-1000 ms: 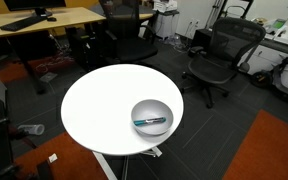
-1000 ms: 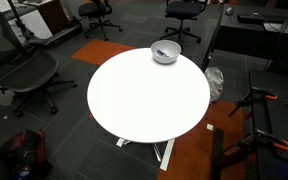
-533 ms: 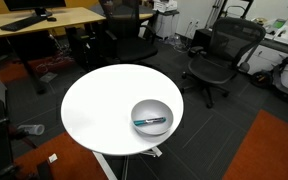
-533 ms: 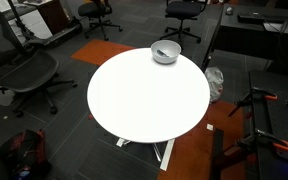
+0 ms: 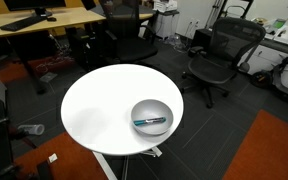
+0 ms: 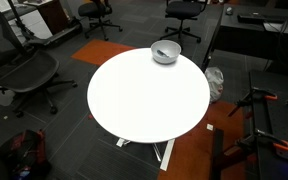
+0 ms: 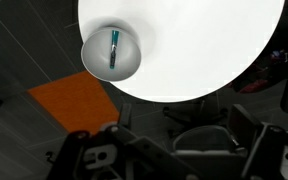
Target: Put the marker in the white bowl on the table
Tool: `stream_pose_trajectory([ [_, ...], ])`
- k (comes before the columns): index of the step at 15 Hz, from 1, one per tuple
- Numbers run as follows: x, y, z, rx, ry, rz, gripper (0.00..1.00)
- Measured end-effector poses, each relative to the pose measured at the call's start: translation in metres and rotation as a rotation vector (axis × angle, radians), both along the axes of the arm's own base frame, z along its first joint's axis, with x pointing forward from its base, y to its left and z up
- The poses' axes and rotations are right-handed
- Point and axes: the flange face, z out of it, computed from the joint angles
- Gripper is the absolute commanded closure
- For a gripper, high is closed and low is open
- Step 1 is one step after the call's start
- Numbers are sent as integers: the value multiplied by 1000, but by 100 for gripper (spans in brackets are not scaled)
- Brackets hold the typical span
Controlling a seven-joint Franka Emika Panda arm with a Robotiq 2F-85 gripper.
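Observation:
The marker [image 5: 151, 122], dark with a teal-blue part, lies inside the white bowl [image 5: 137, 109]. The bowl stands near the edge of the round white table [image 5: 99, 105]. Both exterior views show the bowl [image 6: 165, 57] on the table [image 6: 144, 100]; a dark bit of my gripper shows at the top edge of one. In the wrist view, from high above, the marker [image 7: 114, 47] lies in the bowl [image 7: 96, 60] at the table's [image 7: 194, 50] left edge. My gripper [image 7: 174, 150] is at the bottom of that view, far above the floor beside the table. Its dark fingers are spread apart and hold nothing.
Black office chairs [image 5: 216, 55] [image 6: 22, 72] stand around the table. A light wooden desk [image 5: 44, 20] with a monitor is at the back. Orange carpet patches [image 5: 274, 150] [image 7: 69, 100] lie on the dark floor. A grey bin [image 6: 215, 82] stands near the table.

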Motion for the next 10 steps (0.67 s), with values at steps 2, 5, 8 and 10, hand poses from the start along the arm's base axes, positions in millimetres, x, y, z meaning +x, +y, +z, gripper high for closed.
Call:
stream_pose_trajectory([
  [2,13,-12,-17,33,7,-32,0],
  [5,31,-32,-41,68,6,-81,0],
  [8,46,-49,-65,76,25,-117,0],
  [10,55,-57,-79,75,48,-130,0],
])
